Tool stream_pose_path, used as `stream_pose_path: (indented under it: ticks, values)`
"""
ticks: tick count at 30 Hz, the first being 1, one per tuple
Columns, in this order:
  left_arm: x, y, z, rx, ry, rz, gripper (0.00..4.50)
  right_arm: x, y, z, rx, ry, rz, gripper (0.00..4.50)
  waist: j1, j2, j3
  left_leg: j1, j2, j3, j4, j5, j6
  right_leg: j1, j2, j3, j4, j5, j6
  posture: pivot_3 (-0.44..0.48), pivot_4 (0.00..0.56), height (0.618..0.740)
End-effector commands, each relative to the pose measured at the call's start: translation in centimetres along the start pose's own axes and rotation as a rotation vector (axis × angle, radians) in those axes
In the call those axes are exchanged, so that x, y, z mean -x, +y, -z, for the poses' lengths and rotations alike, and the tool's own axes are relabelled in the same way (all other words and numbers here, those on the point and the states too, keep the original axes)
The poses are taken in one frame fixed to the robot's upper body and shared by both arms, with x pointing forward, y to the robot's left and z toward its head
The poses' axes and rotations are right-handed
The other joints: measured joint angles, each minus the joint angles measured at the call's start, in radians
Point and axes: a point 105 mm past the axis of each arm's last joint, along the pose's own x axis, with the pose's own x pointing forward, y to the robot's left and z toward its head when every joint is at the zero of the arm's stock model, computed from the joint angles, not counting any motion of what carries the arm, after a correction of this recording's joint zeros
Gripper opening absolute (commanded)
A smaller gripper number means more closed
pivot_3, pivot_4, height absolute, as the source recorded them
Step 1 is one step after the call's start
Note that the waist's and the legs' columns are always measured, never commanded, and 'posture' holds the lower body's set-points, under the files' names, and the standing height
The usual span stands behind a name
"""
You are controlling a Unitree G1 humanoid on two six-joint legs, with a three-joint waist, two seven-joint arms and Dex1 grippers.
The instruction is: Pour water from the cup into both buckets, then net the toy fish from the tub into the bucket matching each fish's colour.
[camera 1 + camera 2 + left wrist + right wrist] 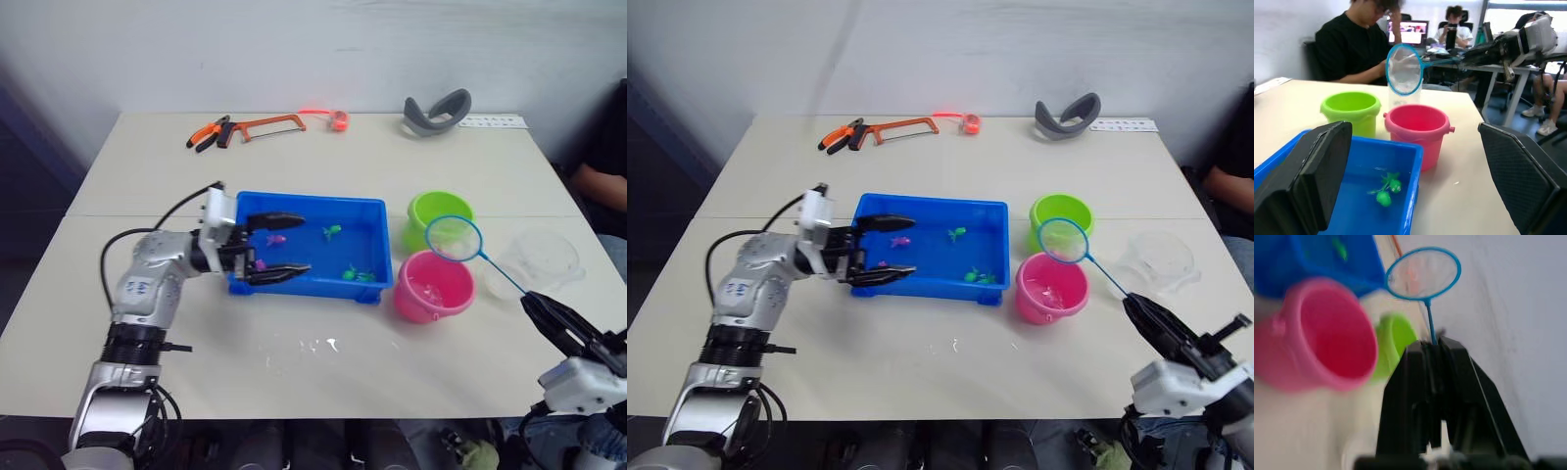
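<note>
**Robot arms: silver shells, black fingers**

The left arm (147, 284) has rounded silver-grey shells with small dark markings on the forearm, too small to read. A black ribbed collar sits below the elbow, above another silver segment. A thin black cable (176, 211) loops from the forearm to a white boxy wrist block. The left gripper (277, 247) has two long, tapered black fingers; close up, their pads (1322, 171) look flat, matte and finely textured. The right gripper (1149, 315) has matching black fingers on a white wrist housing (1176, 387), with what may be a dark bracket beside it.
</note>
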Motion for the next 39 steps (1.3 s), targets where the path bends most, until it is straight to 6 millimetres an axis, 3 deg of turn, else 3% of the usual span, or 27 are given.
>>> stream_pose_path:
  ticks: [1,3,7,15,22,28,35,39]
  values:
    - [8.0,1.2,-2.6,0.012,-0.048,-0.281,4.49,-6.8,-5.4,-6.4,-0.921,-0.363,-0.008,0.0,-0.007,-0.001,0.0,0.0,0.001,0.0,0.0,0.0,0.0,0.001,-0.001,-0.001,0.0,0.0,0.0,0.0,0.15,0.74]
    - [10.3,1.1,-2.4,0.012,-0.013,-0.365,4.49,-8.9,-5.6,-6.7,-1.028,-0.378,-0.064,0.0,-0.018,-0.001,0.0,0.001,0.003,-0.001,0.0,0.0,-0.001,0.001,-0.001,-0.001,0.0,0.0,0.0,0.0,0.15,0.74]
    - [12.6,0.4,-2.4,0.02,0.029,-0.457,4.49,-12.1,-6.1,-8.0,-1.187,-0.405,-0.201,0.0,-0.016,-0.001,0.0,0.0,0.004,-0.003,0.001,0.0,-0.001,0.001,-0.001,-0.003,0.001,0.0,-0.001,0.0,0.15,0.74]
    - [16.0,-0.7,-2.2,0.034,0.089,-0.583,4.49,-17.0,-3.6,-10.8,-1.157,-0.266,-0.578,0.0,-0.019,-0.002,0.0,-0.005,-0.001,-0.006,0.002,-0.003,0.003,-0.001,-0.012,-0.01,-0.001,0.0,-0.001,0.0,0.15,0.74]
    - [15.3,-1.3,-1.8,0.018,0.144,-0.556,4.49,-19.8,-1.0,-9.4,-1.077,-0.026,-0.635,0.0,-0.023,-0.002,0.0,-0.007,-0.003,-0.005,0.001,-0.004,0.005,-0.002,-0.014,-0.012,-0.002,0.0,0.0,0.0,0.15,0.74]
    - [14.6,-1.0,-1.4,0.009,0.175,-0.539,4.49,-21.5,0.1,-8.9,-0.976,0.037,-0.602,0.0,-0.022,-0.001,0.0,-0.008,-0.004,-0.004,0.0,-0.004,0.004,-0.003,-0.013,-0.013,-0.001,0.0,0.0,0.0,0.15,0.74]
    - [14.1,-0.4,-1.6,-0.006,0.188,-0.52,4.49,-22.9,0.5,-10.9,-0.94,-0.024,-0.624,0.0,-0.023,-0.001,0.0,-0.009,-0.004,-0.003,0.0,-0.003,0.004,-0.007,-0.013,-0.013,0.001,0.0,0.0,0.0,0.15,0.74]
    - [14.0,-0.1,-1.7,-0.013,0.19,-0.515,4.49,-23.3,0.0,-12.3,-1.04,-0.083,-0.643,0.0,-0.023,-0.002,0.0,-0.019,-0.004,-0.002,0.002,-0.002,0.003,-0.017,-0.013,-0.012,0.005,0.0,0.0,0.0,0.15,0.74]
